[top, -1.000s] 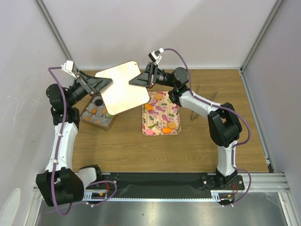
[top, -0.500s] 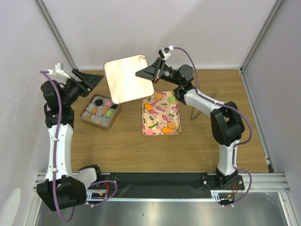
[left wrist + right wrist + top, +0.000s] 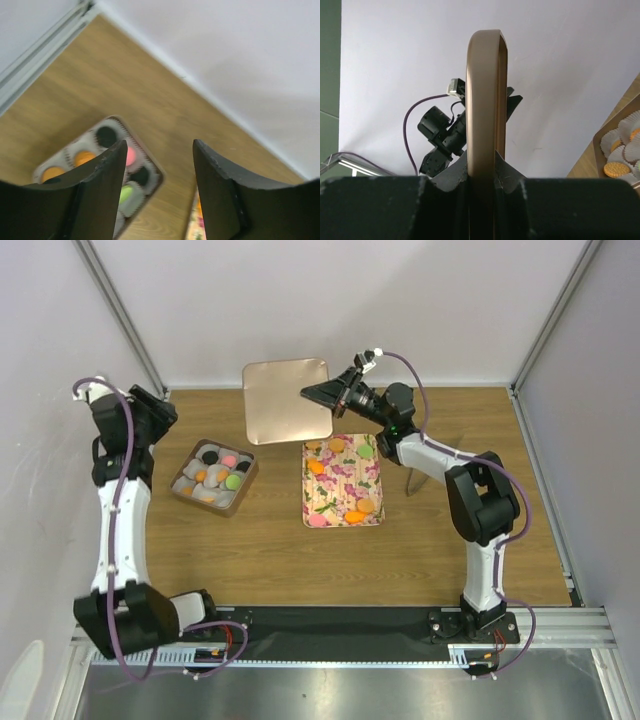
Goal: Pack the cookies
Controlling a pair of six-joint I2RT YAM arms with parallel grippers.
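Observation:
The cookies lie in two places. Several orange, pink, green and black ones (image 3: 232, 481) sit in white paper cups in a brown box (image 3: 243, 492). Orange (image 3: 316, 466), green (image 3: 366, 451) and pink ones lie on the floral tray (image 3: 340, 486). My right gripper (image 3: 318, 395) is shut on the edge of a tan square lid (image 3: 286, 402), held up at the back of the table; the right wrist view shows the lid edge-on (image 3: 486, 100). My left gripper (image 3: 160, 410) is open and empty, high at the far left. The box (image 3: 159, 176) shows below its fingers (image 3: 102, 185).
White walls close the back and both sides. A metal frame post (image 3: 115, 310) runs close behind the left arm. The left arm (image 3: 440, 131) shows behind the lid in the right wrist view. The tray's edge (image 3: 192, 225) shows at the bottom of the left wrist view.
The left gripper has let go of the lid and pulled back to the far left. The right gripper has carried the lid back and to the right, off the box.

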